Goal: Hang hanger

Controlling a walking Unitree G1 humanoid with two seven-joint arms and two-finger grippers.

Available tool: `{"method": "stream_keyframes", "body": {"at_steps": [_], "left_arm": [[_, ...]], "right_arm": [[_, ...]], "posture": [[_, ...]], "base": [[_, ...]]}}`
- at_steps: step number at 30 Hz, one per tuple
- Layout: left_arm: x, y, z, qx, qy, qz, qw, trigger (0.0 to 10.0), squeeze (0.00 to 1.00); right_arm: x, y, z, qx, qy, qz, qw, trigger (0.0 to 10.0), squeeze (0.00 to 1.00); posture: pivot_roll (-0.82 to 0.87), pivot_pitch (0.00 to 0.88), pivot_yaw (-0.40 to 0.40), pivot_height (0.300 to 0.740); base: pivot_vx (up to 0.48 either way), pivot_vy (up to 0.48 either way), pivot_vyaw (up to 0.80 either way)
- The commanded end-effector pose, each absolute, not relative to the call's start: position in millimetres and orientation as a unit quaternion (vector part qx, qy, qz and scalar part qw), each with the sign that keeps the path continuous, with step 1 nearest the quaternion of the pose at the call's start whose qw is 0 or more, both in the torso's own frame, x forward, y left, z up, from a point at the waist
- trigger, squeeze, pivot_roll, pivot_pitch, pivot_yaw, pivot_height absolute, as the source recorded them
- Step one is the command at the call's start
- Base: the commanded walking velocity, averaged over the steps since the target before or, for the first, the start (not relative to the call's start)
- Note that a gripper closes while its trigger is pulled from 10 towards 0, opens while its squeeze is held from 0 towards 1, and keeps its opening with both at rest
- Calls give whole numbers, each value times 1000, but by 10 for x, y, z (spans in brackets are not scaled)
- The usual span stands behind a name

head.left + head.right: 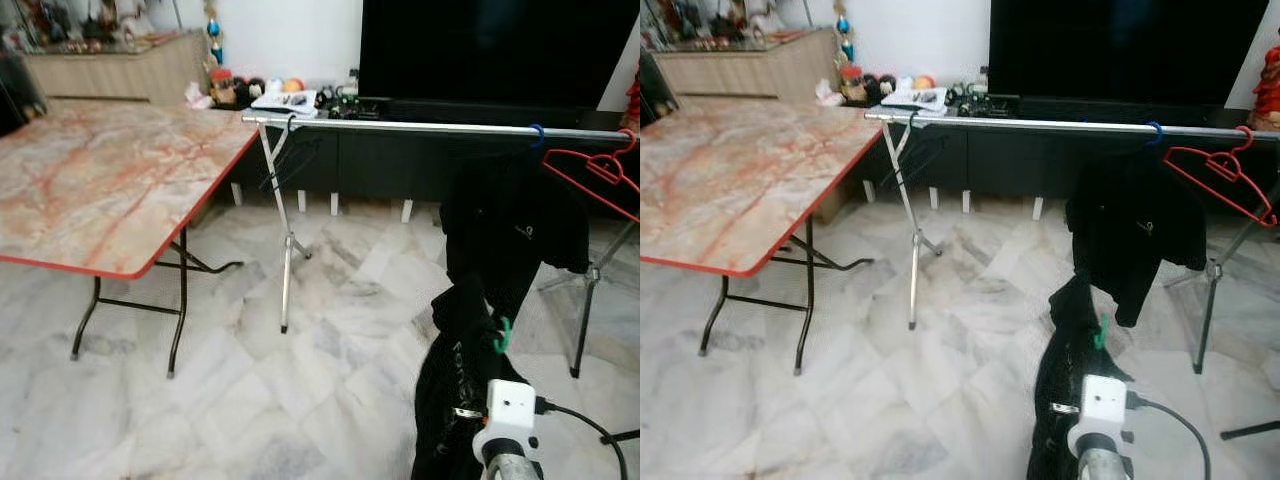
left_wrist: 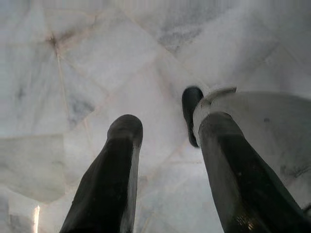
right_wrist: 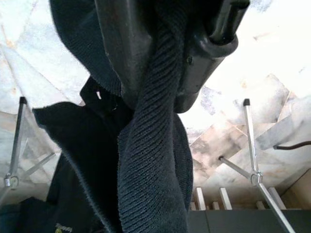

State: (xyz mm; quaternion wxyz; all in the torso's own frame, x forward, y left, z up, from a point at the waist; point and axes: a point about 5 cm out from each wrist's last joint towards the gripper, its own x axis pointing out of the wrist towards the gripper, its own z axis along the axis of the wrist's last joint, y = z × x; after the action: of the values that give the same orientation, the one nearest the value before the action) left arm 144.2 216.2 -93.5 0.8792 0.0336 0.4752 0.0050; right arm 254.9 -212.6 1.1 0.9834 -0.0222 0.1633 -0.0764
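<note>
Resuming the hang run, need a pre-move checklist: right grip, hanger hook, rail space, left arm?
1. Right gripper shut on the black knit garment: ok.
2. Green hanger hook showing above the garment: ok; whether the fingers grip the hanger itself: cannot tell.
3. Free stretch on the metal rail left of the hung black garment: ok.
4. Red hanger near the rail's right end, crowding that end: not ok.
5. Left gripper open over the marble floor: ok.

head eyes face rail (image 1: 440,127), wrist cameras near floor (image 2: 73,73)

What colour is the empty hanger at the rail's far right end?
Red; the empty hanger shows best in the right eye view.
</note>
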Motion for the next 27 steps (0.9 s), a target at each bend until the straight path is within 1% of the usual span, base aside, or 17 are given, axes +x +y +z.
{"method": "stream_keyframes", "body": {"at_steps": [1,2,4,5,7,8,10,11,14,16,18,20,21,22,25,27], "left_arm": [[1520,2206,-890,44,457,6,888,10000,0],[1664,2227,-813,57,427,-1,902,10000,0],[1752,2235,-765,63,409,-4,910,10000,0],[1881,2252,-685,72,382,-6,921,10000,0],[2004,2257,-604,83,355,-15,931,10000,0],[2073,2246,-557,98,340,-29,935,10000,0],[2180,2213,-479,129,313,-60,939,10000,0],[2288,2162,-389,162,281,-97,941,10000,0],[2355,2125,-329,182,260,-120,941,10000,0],[2411,2073,-278,191,241,-142,941,10000,0],[2496,1976,-206,206,223,-190,934,10000,0],[2567,1890,-148,232,214,-245,917,10000,0],[2567,1890,-148,232,214,-245,917,10000,0],[2584,1862,-133,250,213,-269,905,10000,0],[2602,1778,-112,308,213,-350,859,10000,0],[2639,1730,-87,317,211,-367,849,10000,0]], "right_arm": [[2580,-2154,16,-50,175,-66,981,10000,0],[2584,-2183,-24,-81,203,-52,974,10000,0],[2588,-2203,-43,-99,218,-44,970,10000,0],[2590,-2224,-74,-131,242,-25,961,10000,0],[2591,-2228,-102,-164,263,4,951,10000,0],[2587,-2202,-123,-187,273,37,943,10000,0],[2578,-2152,-150,-217,283,90,930,10000,0],[2581,-2123,-155,-231,289,125,920,10000,0],[2588,-2119,-152,-236,292,138,917,10000,0],[2597,-2116,-136,-236,294,164,911,10000,0],[2616,-2115,-98,-237,291,199,905,10000,0],[2649,-2082,-13,-257,265,258,893,10000,0],[2649,-2082,-13,-257,265,258,893,10000,0],[2650,-2063,20,-262,257,288,884,10000,0],[2635,-2055,139,-277,243,370,853,10000,0],[2617,-2079,215,-285,239,404,836,10000,0]], "posture": [[72,23,49,740],[72,26,49,740],[77,28,47,740],[77,28,47,740],[80,28,47,740],[80,29,46,740],[80,28,46,740],[82,30,45,740],[82,30,45,740],[84,30,45,740],[85,31,45,740],[89,33,46,740],[89,33,46,740],[88,34,47,740],[80,38,44,740],[75,44,39,740]], "base": [[0,0,0],[0,0,0],[0,0,0],[0,0,0],[0,0,0],[0,0,0],[0,0,0],[0,0,0],[0,0,0],[0,0,0],[0,0,0],[0,0,0],[0,0,0],[0,0,0],[0,0,0],[0,0,0]]}}
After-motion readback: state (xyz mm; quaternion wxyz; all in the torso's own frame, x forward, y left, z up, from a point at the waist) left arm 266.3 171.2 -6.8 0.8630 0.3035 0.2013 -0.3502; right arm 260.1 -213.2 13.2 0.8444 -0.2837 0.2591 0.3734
